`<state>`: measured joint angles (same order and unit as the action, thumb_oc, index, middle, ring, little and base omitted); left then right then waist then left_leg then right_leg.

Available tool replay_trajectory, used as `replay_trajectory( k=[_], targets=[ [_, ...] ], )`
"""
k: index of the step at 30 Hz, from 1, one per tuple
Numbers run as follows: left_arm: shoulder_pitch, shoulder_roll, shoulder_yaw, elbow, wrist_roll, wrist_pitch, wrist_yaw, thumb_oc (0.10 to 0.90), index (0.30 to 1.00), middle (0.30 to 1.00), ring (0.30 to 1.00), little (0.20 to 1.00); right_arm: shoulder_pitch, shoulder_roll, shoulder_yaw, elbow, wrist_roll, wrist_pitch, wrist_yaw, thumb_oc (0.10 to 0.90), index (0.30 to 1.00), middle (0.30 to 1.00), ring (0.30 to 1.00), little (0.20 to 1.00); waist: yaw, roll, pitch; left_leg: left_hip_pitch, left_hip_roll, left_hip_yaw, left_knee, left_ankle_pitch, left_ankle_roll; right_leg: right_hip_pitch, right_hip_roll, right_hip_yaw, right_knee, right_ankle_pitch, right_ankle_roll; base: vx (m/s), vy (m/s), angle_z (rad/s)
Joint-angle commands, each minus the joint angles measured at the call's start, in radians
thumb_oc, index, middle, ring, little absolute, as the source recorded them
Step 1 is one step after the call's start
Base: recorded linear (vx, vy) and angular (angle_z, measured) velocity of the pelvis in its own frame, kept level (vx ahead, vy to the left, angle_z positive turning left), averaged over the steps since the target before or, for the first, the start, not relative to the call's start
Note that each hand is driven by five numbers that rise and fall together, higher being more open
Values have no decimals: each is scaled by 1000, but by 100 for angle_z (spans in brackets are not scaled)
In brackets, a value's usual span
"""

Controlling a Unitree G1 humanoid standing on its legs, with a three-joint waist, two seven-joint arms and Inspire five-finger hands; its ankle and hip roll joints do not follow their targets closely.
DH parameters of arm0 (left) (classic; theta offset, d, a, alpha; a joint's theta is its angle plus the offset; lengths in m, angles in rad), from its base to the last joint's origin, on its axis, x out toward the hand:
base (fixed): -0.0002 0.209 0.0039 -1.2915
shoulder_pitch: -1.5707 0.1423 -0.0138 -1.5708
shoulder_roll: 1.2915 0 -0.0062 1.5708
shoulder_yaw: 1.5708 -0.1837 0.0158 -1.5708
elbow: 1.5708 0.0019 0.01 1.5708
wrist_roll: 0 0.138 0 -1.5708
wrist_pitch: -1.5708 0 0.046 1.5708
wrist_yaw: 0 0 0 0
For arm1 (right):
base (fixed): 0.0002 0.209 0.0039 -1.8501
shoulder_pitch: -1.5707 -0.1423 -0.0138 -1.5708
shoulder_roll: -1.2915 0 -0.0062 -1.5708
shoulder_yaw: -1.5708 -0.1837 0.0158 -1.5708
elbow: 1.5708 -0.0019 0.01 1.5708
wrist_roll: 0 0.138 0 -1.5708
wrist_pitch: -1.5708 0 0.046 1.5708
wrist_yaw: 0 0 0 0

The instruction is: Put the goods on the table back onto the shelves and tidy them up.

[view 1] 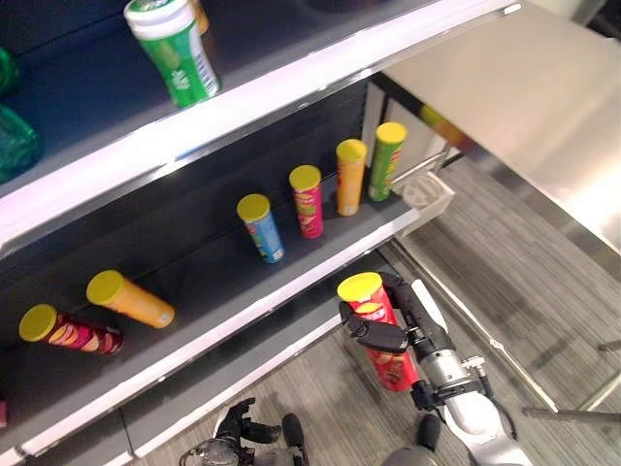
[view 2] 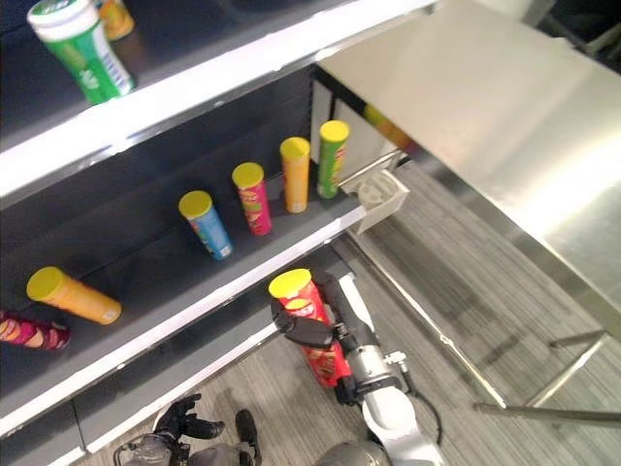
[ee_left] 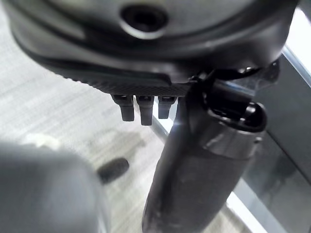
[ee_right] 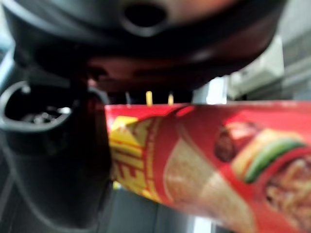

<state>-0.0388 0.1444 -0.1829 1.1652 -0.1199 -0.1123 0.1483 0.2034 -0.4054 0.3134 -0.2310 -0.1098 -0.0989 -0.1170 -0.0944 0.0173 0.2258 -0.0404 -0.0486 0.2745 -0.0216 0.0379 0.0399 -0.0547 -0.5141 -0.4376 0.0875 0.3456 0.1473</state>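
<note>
A red chip can [view 1: 392,367] with a yellow lid stands nearly upright in my right hand [view 1: 424,328], whose thumb and fingers curl round its middle. It hangs just in front of the white edge of the middle shelf [view 1: 247,313], slightly below it. The right wrist view shows the can's red label [ee_right: 204,155] close against the palm. My left hand [view 1: 243,425] hangs low near the floor with relaxed fingers and holds nothing.
On the middle shelf stand a green can [view 1: 387,160], an orange can [view 1: 350,177], a pink can [view 1: 307,202] and a blue can [view 1: 261,228]. An orange can [view 1: 132,299] and a dark red can [view 1: 70,331] also stand there. A green can [view 1: 176,50] stands above. A steel table [view 1: 529,107] is at right.
</note>
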Motion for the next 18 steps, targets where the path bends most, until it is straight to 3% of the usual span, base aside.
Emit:
replay_trajectory(
  k=[1,2,3,4,5,8,10,12,13,14,18],
  targets=[
    [23,38,30,-21,26,-31,18,800,900,900,900,900,-110,-9,-38,-161,-15,-101,-58,400,300,300,300,300,-19,-24,3,159,106,52,-66,-127,-95,-127,29,172,-75,8,97,-54,166,23],
    [28,38,28,-21,27,-30,18,800,900,900,900,900,-101,-9,-40,-157,-8,-104,-57,400,300,300,300,300,-22,-21,4,154,98,50,-66,-122,-83,-123,70,203,-53,-42,81,-101,334,18],
    [42,31,20,-15,27,-27,11,800,900,900,900,900,-78,-11,-50,-155,11,-110,-55,400,300,300,300,300,-27,-5,4,140,89,49,-66,-105,-60,-115,185,237,20,-169,33,-101,319,10],
    [47,28,18,-6,29,-24,8,800,900,900,900,900,-67,-12,-54,-158,16,-113,-52,400,300,300,300,300,-30,1,2,131,87,52,-66,-95,-52,-109,237,241,60,-222,15,-75,227,3],
    [47,28,17,-6,29,-24,8,800,900,900,900,900,-66,-13,-55,-158,16,-113,-52,400,300,300,300,300,-29,2,2,131,88,53,-66,-96,-53,-111,238,241,65,-226,14,-42,99,5],
    [61,23,8,6,41,-22,-5,800,900,900,900,900,-34,-43,-63,-170,15,-137,-47,400,300,300,300,300,-36,15,-9,107,77,48,-66,-75,-36,-110,376,267,190,-348,-26,-50,103,-2],
    [70,23,-1,-4,50,-28,-18,800,900,900,900,900,-21,-60,-56,-172,14,-149,-35,400,300,300,300,300,-39,14,-17,103,66,51,-66,-71,-29,-100,446,289,233,-391,-43,-32,50,7],
    [79,23,-7,-8,52,-31,-20,800,900,900,900,900,-21,-60,-52,-174,11,-155,-39,400,300,300,300,300,-34,5,-22,103,57,47,-66,-69,-30,-68,461,291,188,-397,-57,22,-43,15],
    [89,21,0,-13,53,-35,-17,800,900,900,900,900,-11,-62,-47,-158,23,-158,-33,400,300,300,300,300,-28,-8,-48,97,44,30,-66,-71,-34,-19,485,328,72,-388,-58,63,-99,3],
    [95,19,12,-22,36,-34,-13,800,900,900,900,900,-18,-64,-40,-137,33,-155,-32,400,300,300,300,300,-20,-7,-57,90,44,30,-66,-67,-35,-14,497,345,32,-366,-57,85,-141,3],
    [127,10,20,-37,17,-41,-13,800,900,900,900,900,-14,-74,-46,-118,78,-153,-8,400,300,300,300,300,4,-6,-74,80,35,21,-62,-55,-40,37,484,314,-95,-327,-53,3,-75,-5]
  ],
)
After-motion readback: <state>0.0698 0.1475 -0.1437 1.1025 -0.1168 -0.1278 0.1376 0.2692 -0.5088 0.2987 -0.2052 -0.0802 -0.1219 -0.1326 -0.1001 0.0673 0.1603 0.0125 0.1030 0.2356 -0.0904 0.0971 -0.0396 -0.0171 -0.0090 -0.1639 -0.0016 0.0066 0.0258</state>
